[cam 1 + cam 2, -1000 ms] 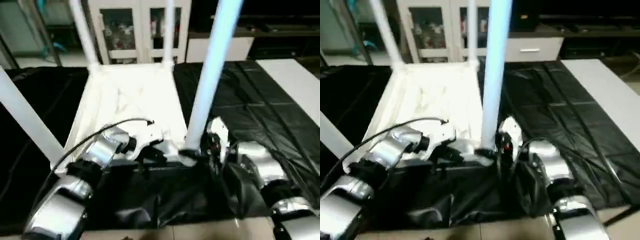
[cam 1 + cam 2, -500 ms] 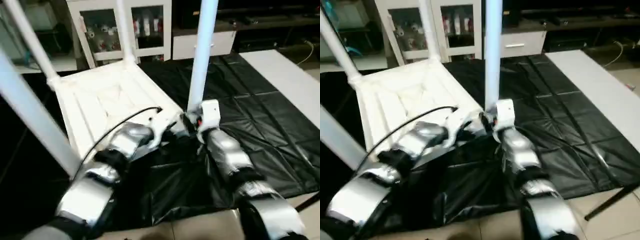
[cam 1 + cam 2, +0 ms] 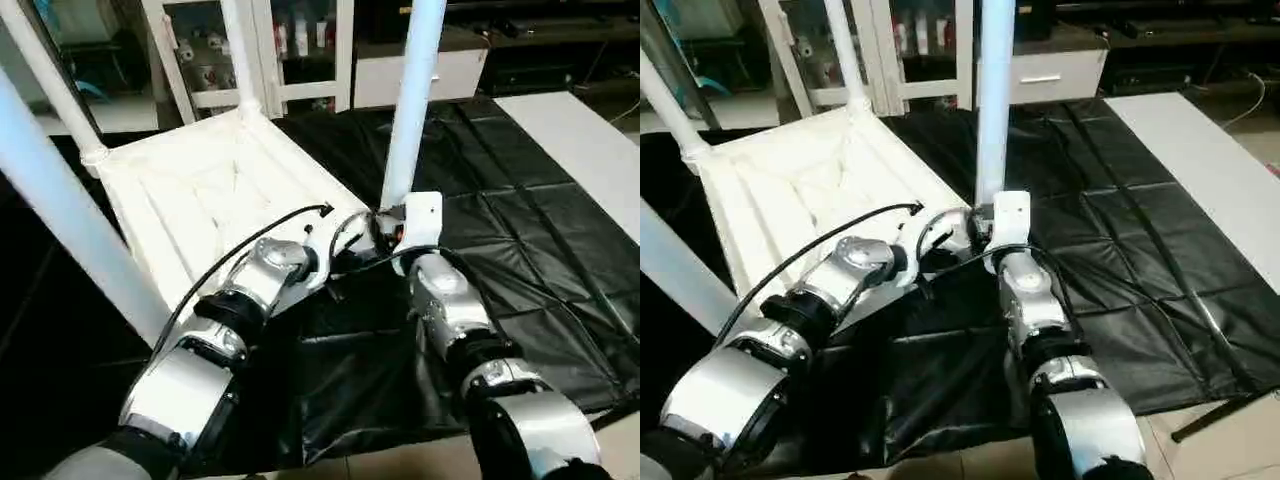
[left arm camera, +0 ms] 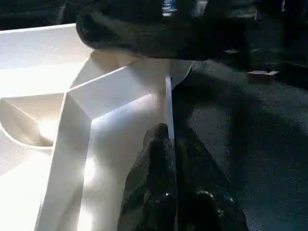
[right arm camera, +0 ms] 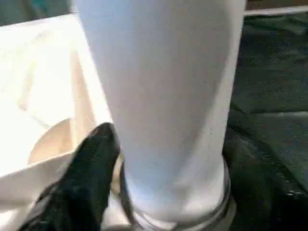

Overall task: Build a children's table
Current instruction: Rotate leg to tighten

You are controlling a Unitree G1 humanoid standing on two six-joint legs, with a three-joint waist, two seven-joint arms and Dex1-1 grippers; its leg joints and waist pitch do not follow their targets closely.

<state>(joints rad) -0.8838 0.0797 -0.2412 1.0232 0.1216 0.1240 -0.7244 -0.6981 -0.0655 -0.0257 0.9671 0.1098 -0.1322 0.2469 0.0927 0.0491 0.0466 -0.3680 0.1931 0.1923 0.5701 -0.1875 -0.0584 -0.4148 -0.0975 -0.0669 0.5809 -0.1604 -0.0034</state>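
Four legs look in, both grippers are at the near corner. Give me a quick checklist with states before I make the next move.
1. All four legs stand in corner sockets of the upturned table top: ok.
2. Near right leg seated fully in its socket: cannot tell; its collar sits at the socket in the right wrist view, depth hidden.
3. Left gripper pinched on the top's thin edge rib: ok.
4. Right gripper around the leg's base, one finger beside it: grip cannot tell.
5. Black cloth under the top, only creased near the front edge: ok.
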